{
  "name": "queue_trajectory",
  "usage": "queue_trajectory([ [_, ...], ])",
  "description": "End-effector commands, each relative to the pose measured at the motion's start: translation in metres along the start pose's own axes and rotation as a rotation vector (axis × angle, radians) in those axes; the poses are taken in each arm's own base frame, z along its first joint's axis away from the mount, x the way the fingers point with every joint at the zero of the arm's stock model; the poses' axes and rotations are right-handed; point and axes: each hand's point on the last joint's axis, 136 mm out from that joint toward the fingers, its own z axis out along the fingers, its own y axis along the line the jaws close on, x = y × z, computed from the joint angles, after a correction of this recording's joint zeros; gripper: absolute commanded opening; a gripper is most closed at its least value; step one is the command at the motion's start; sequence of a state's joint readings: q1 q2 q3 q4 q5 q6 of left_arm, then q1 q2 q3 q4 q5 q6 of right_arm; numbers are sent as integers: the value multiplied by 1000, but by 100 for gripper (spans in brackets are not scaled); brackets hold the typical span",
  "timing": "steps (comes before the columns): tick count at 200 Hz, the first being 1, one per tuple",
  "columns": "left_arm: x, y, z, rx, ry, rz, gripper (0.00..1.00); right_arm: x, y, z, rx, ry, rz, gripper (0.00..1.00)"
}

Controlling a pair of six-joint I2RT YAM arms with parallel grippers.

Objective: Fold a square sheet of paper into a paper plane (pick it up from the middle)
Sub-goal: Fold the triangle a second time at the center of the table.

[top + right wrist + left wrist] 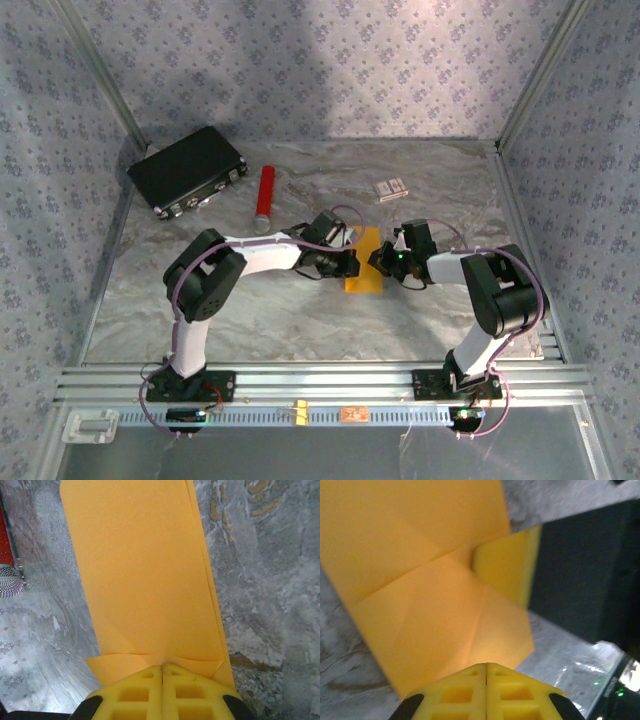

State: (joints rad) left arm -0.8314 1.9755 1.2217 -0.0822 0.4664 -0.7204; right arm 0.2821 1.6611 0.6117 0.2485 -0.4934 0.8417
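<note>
Right gripper [163, 666] clamps one edge of the square sheet of paper [145, 575]. Left gripper [486, 664] moves over the paper, holding nothing, jaws together

I find nothing legible. The small white-and-red box [392, 188] at the far side of my worktop [300, 310] carries red print, too small to make out. The folded sheet of paper [145, 575] shows plain orange-yellow, no lettering.

Locate black case [188, 170] lying flat at far-left corner of marble table [300, 310]. Note red cylinder [265, 194] just right of case, silver end nearer. Find small white-and-red box [391, 188] farther right, well apart.
</note>
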Motion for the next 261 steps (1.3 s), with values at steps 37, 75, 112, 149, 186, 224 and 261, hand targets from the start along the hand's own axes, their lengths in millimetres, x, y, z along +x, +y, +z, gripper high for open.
queue_trajectory([
  [37, -10, -20, 13, 87, 0, -106, 6, 13, -38, 1, 132, 11, 67, 0],
  [75, -10, -22, 25, 78, 3, -113, 6, 14, -41, 2, 133, 11, 74, 0],
  [112, -10, -8, 32, 26, -10, -128, 6, 16, -42, 2, 132, 16, 75, 0],
  [149, -1, 7, 36, -14, 1, -143, 6, 18, -43, 2, 136, 17, 74, 0],
  [186, 12, 19, 32, -36, 4, -158, 6, 20, -48, 2, 146, 18, 76, 0],
  [224, 17, 13, 26, 6, 7, -163, 8, 20, -50, 2, 153, 21, 75, 0],
  [261, 3, -14, 13, 105, -40, -114, 12, 19, -49, 3, 152, 21, 73, 0],
])
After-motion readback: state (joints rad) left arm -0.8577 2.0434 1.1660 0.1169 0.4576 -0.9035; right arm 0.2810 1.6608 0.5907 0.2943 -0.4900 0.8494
